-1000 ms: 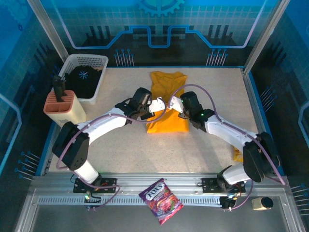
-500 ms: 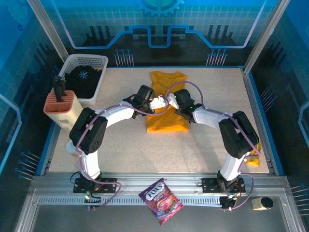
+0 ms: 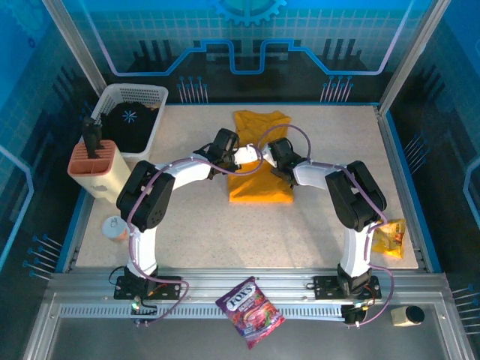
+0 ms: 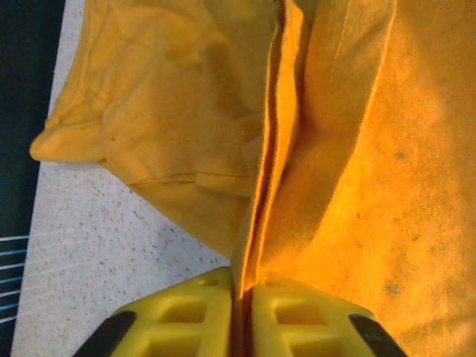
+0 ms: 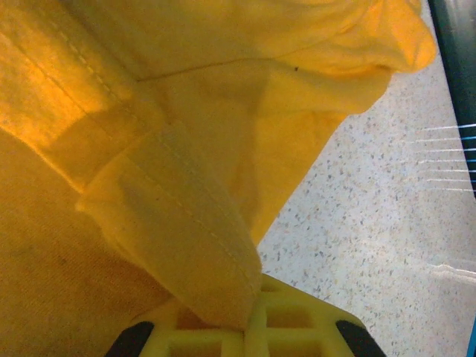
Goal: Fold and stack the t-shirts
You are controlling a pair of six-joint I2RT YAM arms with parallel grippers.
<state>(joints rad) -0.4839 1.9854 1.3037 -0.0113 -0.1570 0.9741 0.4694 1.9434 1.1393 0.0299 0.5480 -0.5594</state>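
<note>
**A:** Near edge first. There is a candy packet (image 3: pixel 250 311) on the rail (not ours). Where is the t-shirt (image 3: pixel 262 187)?

**B:** Mid-table (image 3: pixel 225 225), a narrow golden strip running away from the arm bases. The near half looks doubled over and the far half reaches toward the back wall.

**A:** Grippers?

**B:** The left gripper (image 3: pixel 246 157) has its jaws drawn narrow. In its wrist view (image 4: pixel 242 297) a stacked edge of cloth (image 4: pixel 372 149) is nipped between the yellow fingers. The right gripper (image 3: pixel 264 154) is closed too, with a stitched hem fold (image 5: pixel 149 111) caught at its tips (image 5: pixel 245 320). The two meet just beside each other over the shirt's middle.

**A:** Handling, as a judgement?

**B:** Light, thin and limp, with no stiffness, so any unsupported part will probably sag. The layers likely slide on one another (several show at the left pinch). It is not fragile. The best hold would be on hems or corners, one gripper on each side, catching every layer. I would keep lifts low and let the table carry the rest.

**A:** Far side?

**B:** A white basket (image 3: pixel 157 124) with something dark in it, well apart from the shirt.
</note>
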